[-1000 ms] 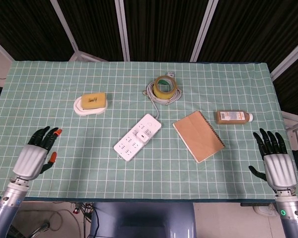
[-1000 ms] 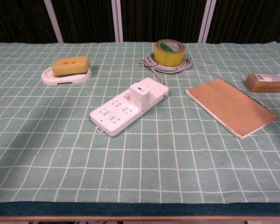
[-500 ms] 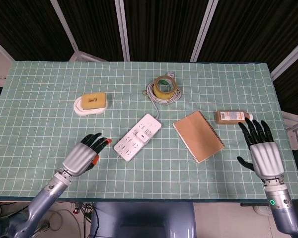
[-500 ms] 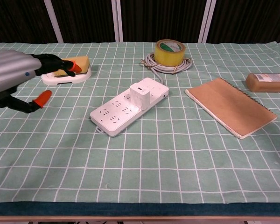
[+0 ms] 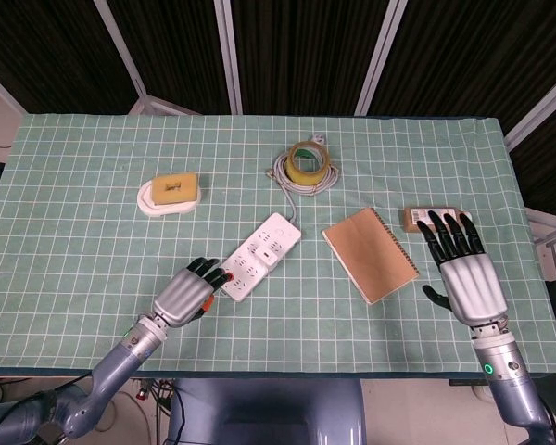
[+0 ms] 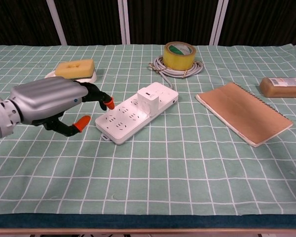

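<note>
Spread-fingered and holding nothing, the left hand (image 6: 49,104) is seen at lower left beside the power strip (image 6: 137,117) — which could be nudged askew — while the right hand (image 5: 465,276), fingers likewise apart, hovers over the brown bottle (image 5: 421,219), easily set rolling.

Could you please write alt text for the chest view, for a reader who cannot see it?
The left hand, open, hovers just left of a white power strip on a green checked tablecloth. Behind lie a sponge and tape roll; to the right, a notebook and brown bottle.
</note>
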Robot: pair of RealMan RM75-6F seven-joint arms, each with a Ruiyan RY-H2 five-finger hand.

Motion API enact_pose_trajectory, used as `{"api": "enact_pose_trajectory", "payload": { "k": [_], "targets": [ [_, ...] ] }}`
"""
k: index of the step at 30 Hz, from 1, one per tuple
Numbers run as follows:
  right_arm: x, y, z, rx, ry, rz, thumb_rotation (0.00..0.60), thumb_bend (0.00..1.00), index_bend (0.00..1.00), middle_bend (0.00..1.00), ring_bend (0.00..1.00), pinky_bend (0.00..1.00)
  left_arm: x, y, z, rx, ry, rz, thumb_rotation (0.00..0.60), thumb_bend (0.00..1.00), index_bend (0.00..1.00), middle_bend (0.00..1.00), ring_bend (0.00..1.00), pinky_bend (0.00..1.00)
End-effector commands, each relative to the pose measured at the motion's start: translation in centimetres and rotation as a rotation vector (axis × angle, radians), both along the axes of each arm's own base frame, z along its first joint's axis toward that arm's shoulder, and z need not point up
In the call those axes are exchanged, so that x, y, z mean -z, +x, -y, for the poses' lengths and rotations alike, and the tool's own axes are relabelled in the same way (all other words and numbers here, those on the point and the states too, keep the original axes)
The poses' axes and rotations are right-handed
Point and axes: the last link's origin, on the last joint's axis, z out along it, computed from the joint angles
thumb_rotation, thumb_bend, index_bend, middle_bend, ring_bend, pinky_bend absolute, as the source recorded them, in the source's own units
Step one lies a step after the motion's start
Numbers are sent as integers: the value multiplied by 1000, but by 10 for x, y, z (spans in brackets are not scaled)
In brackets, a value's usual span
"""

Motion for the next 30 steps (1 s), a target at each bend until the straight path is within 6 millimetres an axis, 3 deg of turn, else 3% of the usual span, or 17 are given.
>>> {"api": "enact_pose_trajectory", "payload": {
  "k": [1, 15, 23, 30],
  "targets": [
    [5, 6, 3, -5, 16, -2, 600, 167, 0, 0, 0, 0, 10, 2, 0, -6, -19, -8, 600, 608, 230, 259, 125, 200],
    [21, 38, 17, -74, 47, -36, 600, 167, 0, 0, 2, 15, 33, 3, 2, -26, -53, -14, 600, 607, 254, 250, 129, 224],
    [35, 76, 29, -215, 46, -62, 600, 167, 3, 100, 101, 106, 39, 4, 3, -26, -51, -4, 600, 607, 261, 265, 164, 277],
    [51, 89, 28, -233, 74, -54, 600, 167, 14, 110, 112, 115, 44, 3, 5, -23, -59, -10, 600, 607, 299, 292, 178, 291]
  ]
}}
